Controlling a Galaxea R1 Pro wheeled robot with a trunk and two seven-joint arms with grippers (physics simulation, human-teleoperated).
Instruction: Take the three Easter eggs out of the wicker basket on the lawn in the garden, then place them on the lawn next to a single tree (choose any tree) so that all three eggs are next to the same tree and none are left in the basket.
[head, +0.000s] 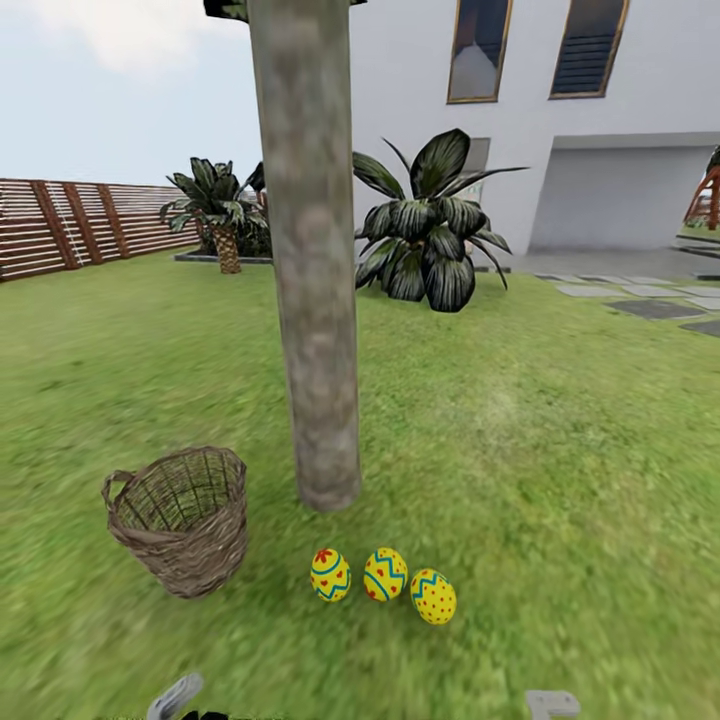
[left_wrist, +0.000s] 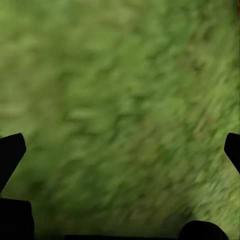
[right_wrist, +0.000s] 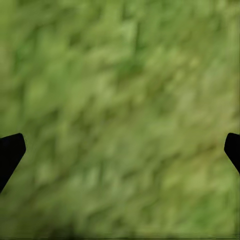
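Observation:
Three yellow Easter eggs lie in a row on the lawn (head: 520, 470) just in front of the tree (head: 310, 300): one (head: 330, 575), a second (head: 385, 574) and a third (head: 433, 597). The wicker basket (head: 183, 520) stands upright to their left, beside the trunk, and no egg shows through its open mouth. My left gripper (left_wrist: 120, 150) is open over bare grass, its dark fingertips (left_wrist: 10, 152) at the frame's sides. My right gripper (right_wrist: 120, 150) is open too, with only grass between its fingertips (right_wrist: 11, 150). Grey arm parts (head: 175, 697) poke in at the head view's lower edge.
A broad-leaved dark plant (head: 430, 240) grows behind the tree. A short palm (head: 220, 215) stands by the brown slatted fence (head: 80, 225) at the back left. The white house (head: 560, 120) and grey stepping stones (head: 650, 300) lie at the back right.

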